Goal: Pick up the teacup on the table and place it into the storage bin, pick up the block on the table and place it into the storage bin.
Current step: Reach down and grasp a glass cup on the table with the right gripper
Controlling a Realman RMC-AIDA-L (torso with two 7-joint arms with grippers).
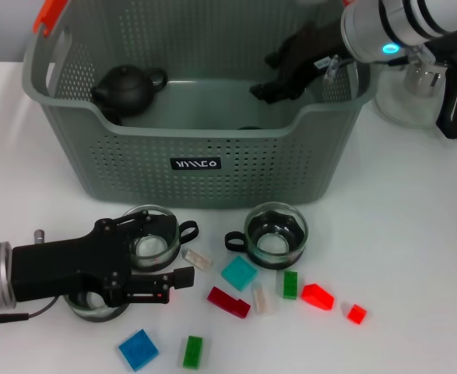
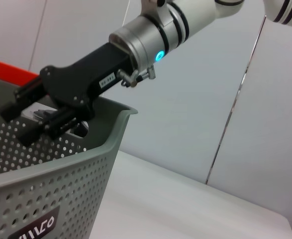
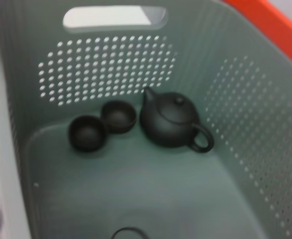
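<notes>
The right gripper (image 1: pixel 279 74), fingers apart and empty, is held inside the storage bin (image 1: pixel 197 167) (release judged complete); the left gripper (image 1: pixel 170 261), jaws spread, is held idle above the table-front teacups (image 1: pixel 152 243), and staying still and open is called for next.

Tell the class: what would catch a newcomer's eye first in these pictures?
The big grey-green storage bin at the back of the table, holding a dark teapot and two small dark cups. The right end effector hangs inside its rim. In front, coloured blocks and glass teacups scatter beside the left end effector.
</notes>
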